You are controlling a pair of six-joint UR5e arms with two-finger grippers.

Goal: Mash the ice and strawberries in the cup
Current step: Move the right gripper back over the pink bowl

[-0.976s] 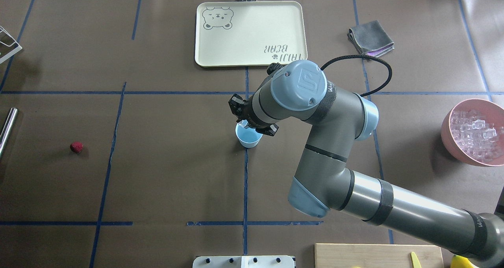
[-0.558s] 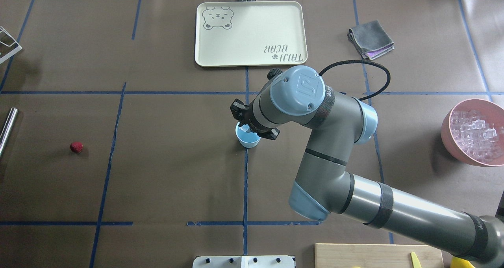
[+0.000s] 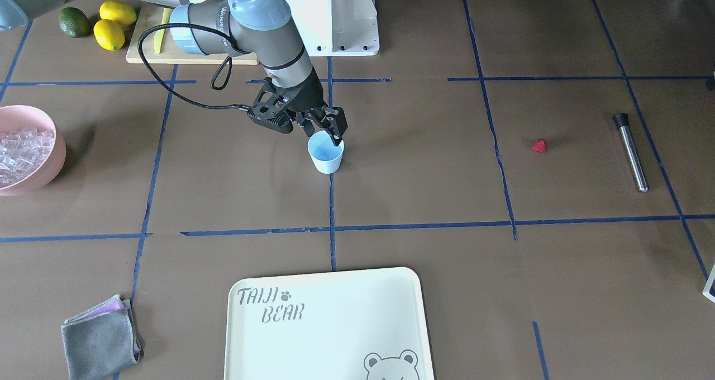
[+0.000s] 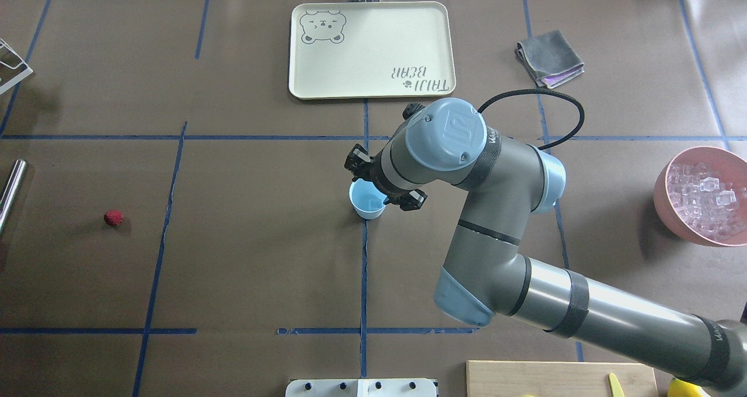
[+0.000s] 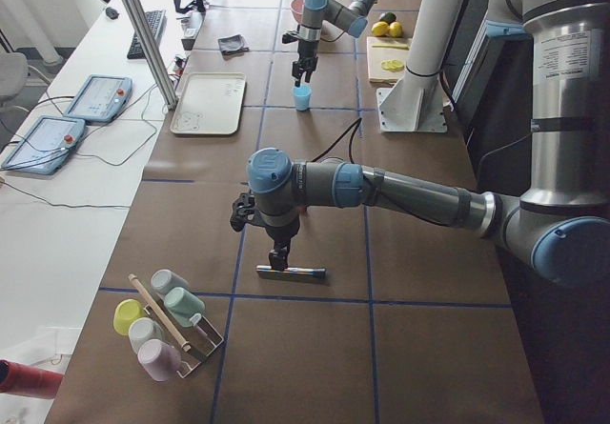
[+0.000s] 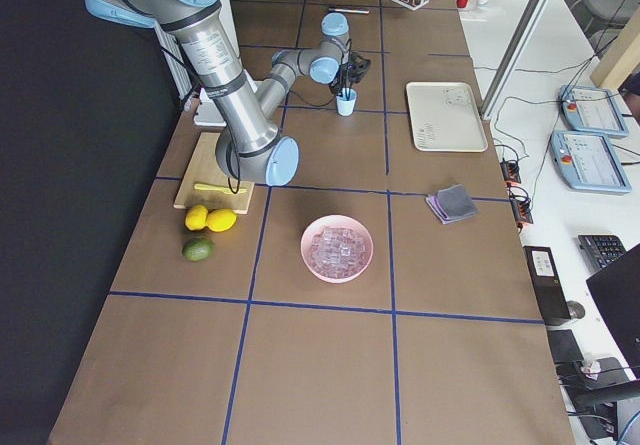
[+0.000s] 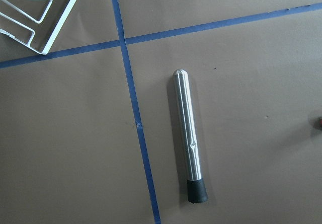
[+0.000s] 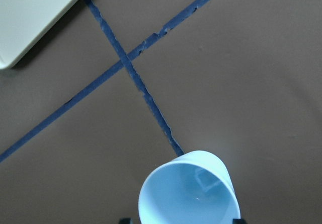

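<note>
The light-blue cup (image 4: 366, 202) stands mid-table on a blue tape line. One clear ice cube (image 8: 204, 180) lies inside it. My right gripper (image 3: 324, 131) hangs just over the cup's mouth, open, jaws straddling the rim, holding nothing. More ice (image 4: 703, 201) fills the pink bowl (image 4: 662, 192) at the right edge. The red strawberry (image 4: 114, 218) lies alone far left. My left gripper (image 5: 279, 255) hovers over a steel muddler (image 7: 188, 136) lying flat. It shows only in the exterior left view, so I cannot tell whether it is open or shut.
A cream bear tray (image 4: 371, 49) lies beyond the cup, with a folded grey cloth (image 4: 550, 57) to its right. A cutting board (image 3: 192, 56) with lemons (image 3: 111, 25) and a lime sits by the robot base. A white rack of cups (image 5: 167, 324) stands at the far left end.
The right gripper has shifted slightly right over the cup. The clear cube seen between its fingers earlier now lies in the cup. The strawberry and the muddler have not moved.
</note>
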